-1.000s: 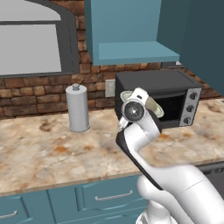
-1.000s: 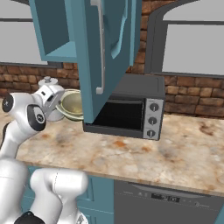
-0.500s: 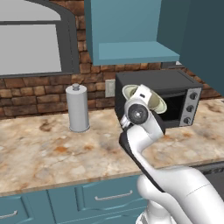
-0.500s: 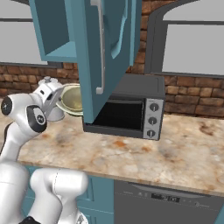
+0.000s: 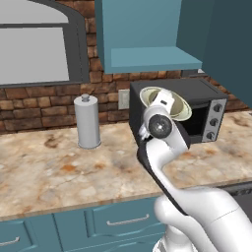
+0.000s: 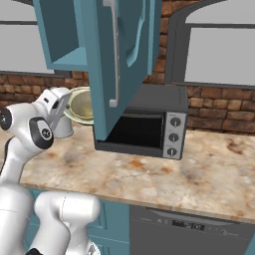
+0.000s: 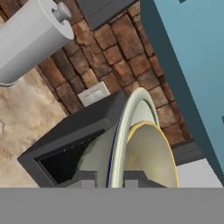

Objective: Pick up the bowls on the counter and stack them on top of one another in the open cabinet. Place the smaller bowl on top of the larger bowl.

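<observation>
Larger bowl (image 5: 173, 105): one, pale greenish-white with cream rim, held off the counter (image 5: 59, 167) in front of the black toaster oven (image 5: 206, 106), below the open cabinet (image 5: 152, 59). It is tilted; its mouth faces up and toward the base cameras.

Smaller bowl (image 7: 151, 157): one, olive-yellow, nested inside the larger bowl; in the hand view its rim stands out past the pale rim (image 7: 127, 127). In the right base view the pair (image 6: 82, 105) hangs beside the cabinet door (image 6: 122, 60).

Gripper (image 7: 109, 178): fingers drawn narrow, pinching the larger bowl's rim between them.

Cabinet shelf (image 5: 147, 58): lighter blue; no contents can be made out from below.

Grey canister (image 5: 87, 122): one, upright on the counter, well apart from the bowls.
</observation>
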